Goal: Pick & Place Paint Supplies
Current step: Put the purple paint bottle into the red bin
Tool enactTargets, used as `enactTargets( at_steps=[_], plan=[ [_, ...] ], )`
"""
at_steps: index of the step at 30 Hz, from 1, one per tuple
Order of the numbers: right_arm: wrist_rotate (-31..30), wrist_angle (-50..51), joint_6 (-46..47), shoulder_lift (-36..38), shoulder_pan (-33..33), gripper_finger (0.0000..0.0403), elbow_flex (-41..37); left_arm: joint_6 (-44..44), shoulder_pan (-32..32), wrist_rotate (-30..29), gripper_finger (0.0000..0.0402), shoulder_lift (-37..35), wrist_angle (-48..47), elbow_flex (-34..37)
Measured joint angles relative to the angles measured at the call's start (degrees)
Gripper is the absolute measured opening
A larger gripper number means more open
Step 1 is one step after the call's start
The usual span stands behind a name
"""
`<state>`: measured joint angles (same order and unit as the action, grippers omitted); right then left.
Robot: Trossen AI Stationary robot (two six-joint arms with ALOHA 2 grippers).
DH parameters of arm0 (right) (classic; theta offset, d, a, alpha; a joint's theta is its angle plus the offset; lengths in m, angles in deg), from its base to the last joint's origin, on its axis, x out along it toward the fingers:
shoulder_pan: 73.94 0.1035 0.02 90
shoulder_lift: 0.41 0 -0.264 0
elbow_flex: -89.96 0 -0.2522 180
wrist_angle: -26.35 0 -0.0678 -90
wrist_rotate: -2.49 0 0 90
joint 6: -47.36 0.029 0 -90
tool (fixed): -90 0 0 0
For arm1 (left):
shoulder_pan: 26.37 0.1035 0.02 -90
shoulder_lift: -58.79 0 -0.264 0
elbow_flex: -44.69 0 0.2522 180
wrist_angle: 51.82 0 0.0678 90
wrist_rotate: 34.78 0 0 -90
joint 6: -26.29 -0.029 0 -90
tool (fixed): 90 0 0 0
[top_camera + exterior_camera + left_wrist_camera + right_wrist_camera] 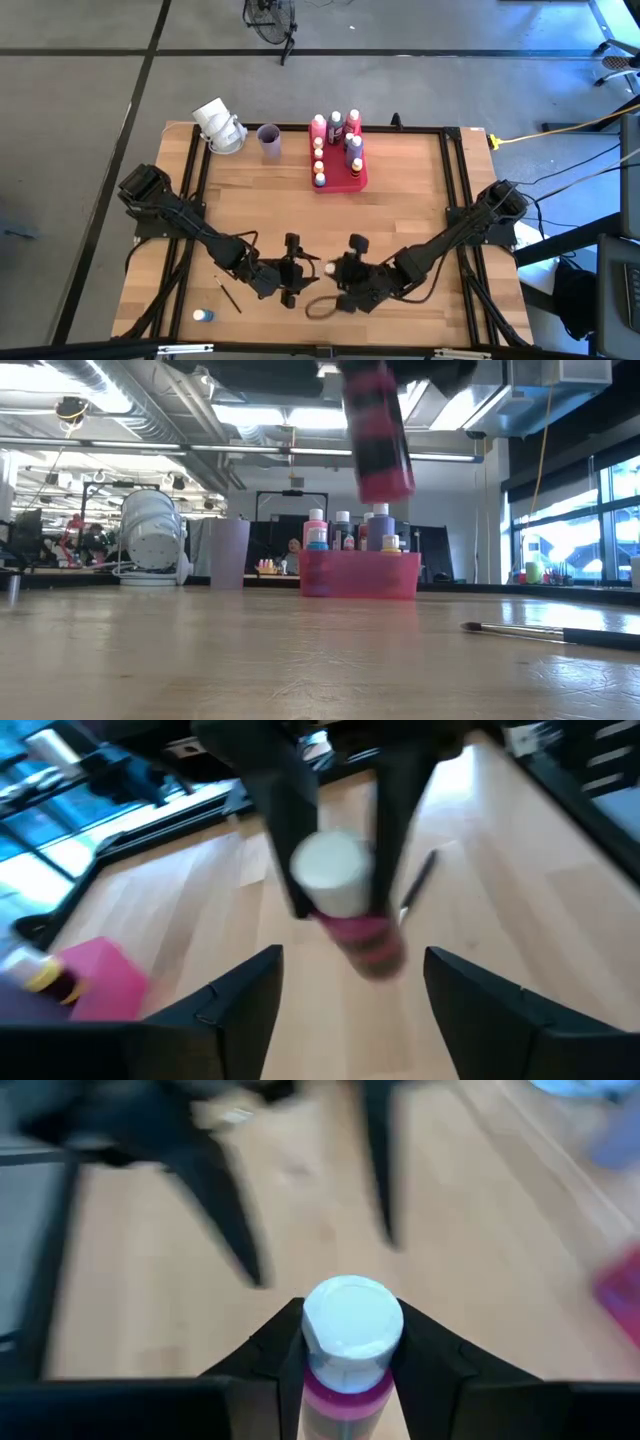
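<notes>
Pinched in the right pincer [345, 1342], a pink bottle [350, 1330] hangs above the near surface [400, 200]; the left pincer [345, 982] stands spread (handover). A weak grip could drop it.

Pink bottle [378, 435] blurred, top cut off in low view, tray [100, 982] sharp — edge-cropped.

Held bottle [350, 1355] seen pink with dark band, cap white. Tray [340, 180] shown pink-red; bottles [344, 130] in it seen red, orange, yellow, blue, purple, caps pale. Cup [269, 141] seen lilac. Loose bottle [203, 315] near table edge seen blue, cap white. Paintbrush [555, 632] seen dark, tip pale. Table [400, 210] shown light wood-grain planks, frame black. Arms and right gripper [350, 1370] fingers seen black.
</notes>
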<state>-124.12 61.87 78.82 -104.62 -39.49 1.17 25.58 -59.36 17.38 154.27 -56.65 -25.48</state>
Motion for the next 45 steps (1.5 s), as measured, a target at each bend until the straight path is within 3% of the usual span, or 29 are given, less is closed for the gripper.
enactTargets(
  at_steps=[5, 7, 15, 20, 27, 31, 34, 37, 42, 45],
  plan=[
    [-2.6, 10.3, 9.1, 3.0, -1.0, 0.0119, 0.0, 0.3, 0.0, -7.4, 0.0248, 0.0, -5.7, 0.0],
    [-2.5, 13.3, 12.5, 4.8, -1.7, 0.0119, 0.0, 2.4, 0.1, -7.8, 0.0248, 0.0, -9.0, 0.0],
    [-1.5, 14.9, 10.1, 12.4, -7.0, 0.0119, 0.0, 14.8, 3.5, 5.8, 0.0228, 0.0, -20.0, 0.0],
    [6.9, 14.4, 5.9, 13.4, -15.7, 0.0119, 0.1, 16.5, 4.8, 8.0, 0.0212, 0.0, -25.3, 0.0],
    [28.0, 2.7, -5.5, 12.8, -28.9, 0.0119, 0.0, 15.5, 5.0, 8.0, 0.0192, -0.1, -28.9, 1.7],
    [29.7, -3.9, -13.2, 13.1, -31.9, 0.0119, 0.9, 15.5, 5.2, 8.2, 0.0181, -0.1, -31.1, 1.9],
    [29.6, -7.1, -19.2, 13.5, -32.4, 0.0119, 4.7, 12.5, 6.0, 9.8, 0.0175, -0.9, -31.3, 1.9],
    [27.6, -4.3, -23.9, 14.8, -30.1, 0.0119, 9.5, 9.5, 7.7, 10.9, 0.0173, -2.7, -33.1, 1.9],
    [10.7, 3.3, -29.1, 17.9, -22.6, 0.0119, 15.9, 2.9, 10.5, 7.6, 0.0175, -7.3, -40.8, 1.9],
    [6.3, 5.0, -30.4, 19.8, -19.1, 0.0119, 16.4, 0.4, 12.6, 2.1, 0.0175, -11.0, -46.8, 1.9]
  ],
)
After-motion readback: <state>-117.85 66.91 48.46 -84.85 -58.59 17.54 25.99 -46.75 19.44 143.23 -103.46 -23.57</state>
